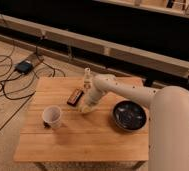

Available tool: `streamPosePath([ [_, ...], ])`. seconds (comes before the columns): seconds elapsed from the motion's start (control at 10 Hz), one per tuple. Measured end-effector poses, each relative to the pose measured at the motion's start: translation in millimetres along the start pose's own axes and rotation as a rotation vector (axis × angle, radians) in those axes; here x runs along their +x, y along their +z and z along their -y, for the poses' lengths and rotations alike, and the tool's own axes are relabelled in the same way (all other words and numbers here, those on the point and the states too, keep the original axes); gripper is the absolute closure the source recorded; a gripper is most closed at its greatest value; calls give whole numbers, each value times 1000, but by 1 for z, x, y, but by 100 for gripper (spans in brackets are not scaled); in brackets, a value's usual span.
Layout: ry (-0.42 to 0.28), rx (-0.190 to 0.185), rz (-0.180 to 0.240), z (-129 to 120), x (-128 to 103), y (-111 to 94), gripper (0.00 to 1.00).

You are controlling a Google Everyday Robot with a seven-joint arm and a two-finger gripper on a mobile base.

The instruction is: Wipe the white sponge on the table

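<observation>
My gripper (87,104) points down at the middle of the light wooden table (63,142), just right of the dark brown bar (74,97). It is shut on the white sponge (86,108), a small cream-white block that shows at its tip and rests on the table top. The white arm (123,90) reaches in from the right over the table.
A white cup (52,116) stands on the table left of the gripper. A dark bowl (129,114) sits on the right side of the table. The robot's white body (175,135) fills the right foreground. Cables and a dark box (24,66) lie on the floor at the left.
</observation>
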Motion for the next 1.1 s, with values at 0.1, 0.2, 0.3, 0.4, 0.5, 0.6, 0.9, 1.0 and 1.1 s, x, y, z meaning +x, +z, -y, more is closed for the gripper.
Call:
streamPosePath([
  [0.1, 13, 2, 6, -6, 1, 1, 100],
  [0.2, 23, 5, 11, -9, 2, 1, 100],
  [0.3, 35, 10, 21, -13, 2, 2, 100],
  [0.4, 56, 18, 35, -19, 3, 2, 100],
  [0.5, 80, 30, 53, -26, 5, 3, 100],
  [0.6, 100, 36, 64, -34, 8, 4, 100],
  [0.9, 156, 62, 87, -58, 18, 5, 100],
  [1.0, 170, 68, 91, -66, 21, 4, 100],
  [1.1, 182, 73, 93, -74, 24, 4, 100],
])
